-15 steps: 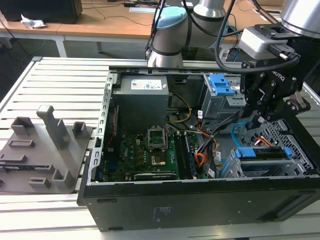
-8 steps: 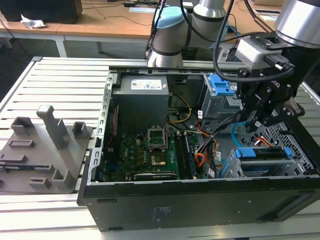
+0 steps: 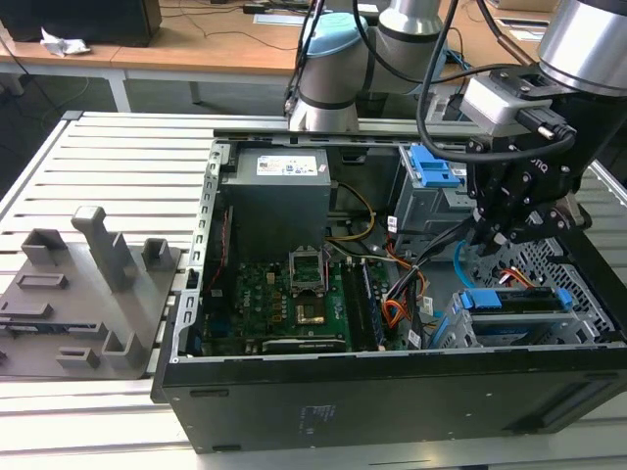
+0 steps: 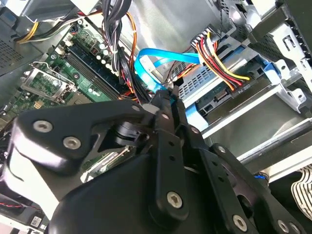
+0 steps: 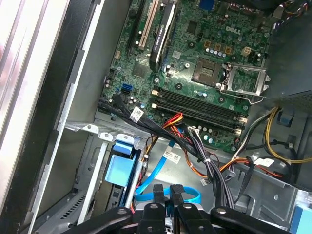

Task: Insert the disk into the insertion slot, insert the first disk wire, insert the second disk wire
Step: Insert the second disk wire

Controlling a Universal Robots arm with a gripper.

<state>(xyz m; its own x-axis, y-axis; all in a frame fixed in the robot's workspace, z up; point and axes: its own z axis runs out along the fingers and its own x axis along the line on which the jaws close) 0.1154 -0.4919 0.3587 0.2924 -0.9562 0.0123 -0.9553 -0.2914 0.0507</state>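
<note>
- Exterior view: open computer case [image 3: 392, 392] lies on a slatted table [image 3: 108, 147]. Black gripper [image 3: 482, 238] hangs inside the case toward 3 o'clock, fingers pointing down beside the light-blue second disk wire [image 3: 458, 260].
- The disk [image 3: 516, 300], with its blue carrier, sits in the insertion slot [image 3: 578, 269] at roughly 4 o'clock (already seated, as far as the frame shows). The taller grey bay [image 3: 431, 201] with a blue latch stands above it at about 2 o'clock.
- Green motherboard [image 3: 284, 304] covers the case floor near 6 o'clock; a grey fixture block [image 3: 88, 294] rests on the table at 9 o'clock.
- Second wrist view: fingertips [image 4: 161, 100] are pressed close together, pinching the end of the second disk wire [image 4: 156, 63], which loops away toward 12 o'clock.
- The first disk wire [image 4: 219, 63], a red, orange, yellow and black bundle, ends in a black plug at the disk's edge [image 4: 214, 92], at 2 o'clock.
- First wrist view: the two fingers [image 5: 158, 192] stand nearly closed at 6 o'clock, the second disk wire [image 5: 158, 165] curving just around them. The blue carrier tab [image 5: 119, 168] sits at 7 o'clock, the motherboard [image 5: 195, 63] toward 12.
</note>
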